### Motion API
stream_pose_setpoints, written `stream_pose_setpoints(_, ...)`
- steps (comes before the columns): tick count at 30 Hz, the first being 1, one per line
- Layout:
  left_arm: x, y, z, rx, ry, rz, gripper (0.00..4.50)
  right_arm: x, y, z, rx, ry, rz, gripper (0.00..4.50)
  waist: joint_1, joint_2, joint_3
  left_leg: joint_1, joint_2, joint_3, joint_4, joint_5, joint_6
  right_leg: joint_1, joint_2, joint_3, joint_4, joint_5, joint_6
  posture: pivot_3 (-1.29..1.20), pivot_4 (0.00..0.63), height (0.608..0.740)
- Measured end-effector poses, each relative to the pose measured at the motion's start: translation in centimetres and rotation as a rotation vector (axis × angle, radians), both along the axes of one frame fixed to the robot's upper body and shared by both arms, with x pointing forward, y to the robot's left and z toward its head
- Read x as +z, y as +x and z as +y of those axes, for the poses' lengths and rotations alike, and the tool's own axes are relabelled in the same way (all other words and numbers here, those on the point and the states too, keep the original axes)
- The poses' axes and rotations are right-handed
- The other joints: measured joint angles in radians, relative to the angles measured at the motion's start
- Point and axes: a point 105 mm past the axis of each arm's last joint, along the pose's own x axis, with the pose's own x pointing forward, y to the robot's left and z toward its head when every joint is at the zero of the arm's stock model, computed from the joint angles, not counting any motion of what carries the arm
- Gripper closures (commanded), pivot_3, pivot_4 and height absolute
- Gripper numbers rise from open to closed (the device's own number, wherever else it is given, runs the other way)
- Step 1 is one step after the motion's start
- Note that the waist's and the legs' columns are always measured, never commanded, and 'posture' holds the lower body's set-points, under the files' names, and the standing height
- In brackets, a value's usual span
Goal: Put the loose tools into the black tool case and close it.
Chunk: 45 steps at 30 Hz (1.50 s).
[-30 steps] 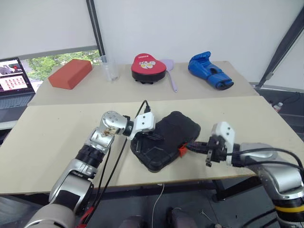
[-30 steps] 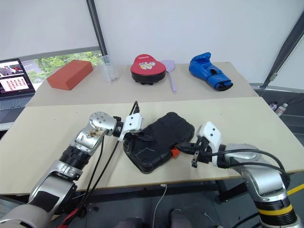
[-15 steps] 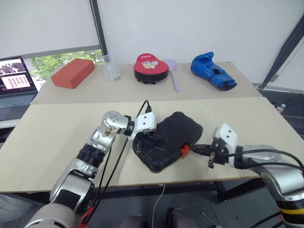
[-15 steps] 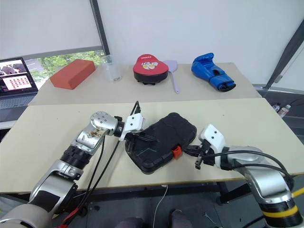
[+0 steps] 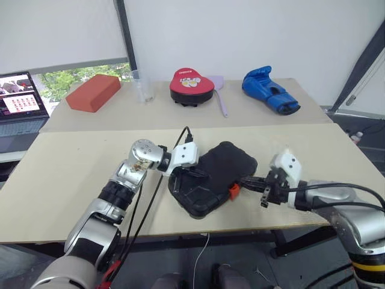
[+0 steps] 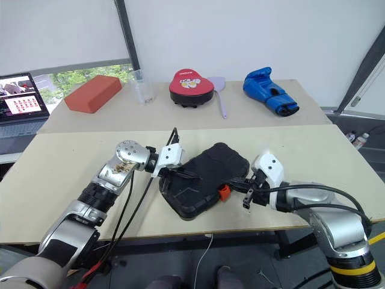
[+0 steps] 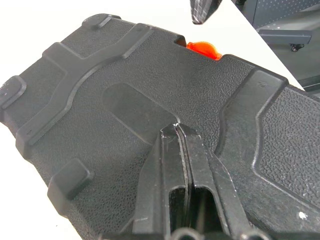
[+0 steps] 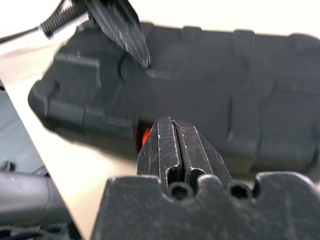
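Your black tool case (image 5: 213,177) lies closed near the tabletop's (image 5: 72,174) front edge. Your left end effector (image 7: 176,131), fingers pressed together, rests on its lid; your right end effector (image 8: 172,135), likewise closed and empty, points at the orange latch (image 5: 233,191).

Beige table (image 5: 72,162) with closed black tool case (image 5: 216,177); farther table (image 5: 252,111) with red block (image 5: 91,93), glass (image 5: 142,86), blue glove (image 5: 267,90).

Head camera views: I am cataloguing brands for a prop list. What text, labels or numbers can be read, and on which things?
Red heart-shaped padded mitt: a white line of lettering near its top edge, too small to read.
Laptop screen: rows of thumbnails, no legible text.
Flat black ribbed plastic tool case, red brick-shaped block, blue boxing glove: no text visible.
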Motion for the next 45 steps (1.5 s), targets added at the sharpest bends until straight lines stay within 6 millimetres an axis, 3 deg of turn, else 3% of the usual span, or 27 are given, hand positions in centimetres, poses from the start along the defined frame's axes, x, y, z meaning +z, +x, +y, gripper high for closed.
stream_pose_setpoints(3, 0.0, 0.0, 0.0, 0.001, -0.001, 0.002, 4.49, -1.6, 0.2, 0.0, -0.004, -0.051, 0.030, 4.50, 0.001, 0.000, 0.000, 0.000, 0.000, 0.000, 0.000, 0.000, 0.000, 0.000, 0.000, 0.000, 0.000, 0.000, 0.000, 0.00, 0.150, 0.740)
stream_pose_setpoints(11, 0.0, 0.1, -0.1, 0.007, -0.004, 0.002, 4.49, -1.8, -0.6, -1.4, -0.016, -0.093, 0.017, 4.50, 0.011, 0.000, -0.001, 0.000, 0.000, 0.000, 0.000, 0.000, -0.001, 0.000, 0.000, 0.000, 0.000, 0.000, 0.000, 0.00, 0.150, 0.740)
stream_pose_setpoints(15, 0.0, 0.2, -0.1, 0.010, -0.005, 0.001, 4.49, -2.9, -1.4, -2.5, -0.056, -0.100, 0.074, 4.50, 0.013, 0.000, -0.001, 0.000, 0.000, 0.000, 0.000, -0.001, -0.001, 0.000, 0.000, 0.000, 0.000, 0.000, 0.001, 0.00, 0.150, 0.740)
stream_pose_setpoints(23, -0.1, 0.3, -0.3, 0.006, -0.012, -0.001, 4.49, -2.7, -1.4, -2.2, -0.063, -0.088, 0.079, 4.50, 0.015, 0.000, -0.001, 0.000, 0.000, 0.000, 0.000, -0.001, -0.001, 0.000, 0.000, 0.000, 0.000, 0.000, 0.001, 0.00, 0.150, 0.740)
stream_pose_setpoints(31, -0.1, 0.2, -0.4, -0.006, -0.004, -0.017, 4.49, -4.1, -1.4, -2.5, -0.095, -0.099, 0.116, 4.50, 0.014, 0.000, -0.001, 0.000, 0.000, 0.000, 0.000, -0.001, -0.001, 0.000, 0.000, 0.000, 0.000, 0.000, 0.001, 0.00, 0.150, 0.740)
stream_pose_setpoints(39, -0.1, 0.3, -0.3, -0.005, -0.003, -0.021, 4.49, -1.3, -2.2, -2.2, -0.051, -0.015, 0.087, 4.50, 0.013, 0.000, -0.001, -0.001, 0.000, 0.000, 0.000, -0.001, -0.001, 0.000, 0.000, 0.000, -0.001, 0.000, 0.001, 0.00, 0.150, 0.740)
stream_pose_setpoints(45, -0.1, 0.3, -0.3, -0.006, 0.002, -0.024, 4.49, -2.4, -2.0, -1.2, -0.062, -0.008, 0.113, 4.50, 0.013, 0.000, -0.001, -0.001, 0.000, 0.000, 0.000, -0.001, -0.001, 0.000, 0.000, 0.000, -0.001, 0.000, 0.001, 0.00, 0.150, 0.740)
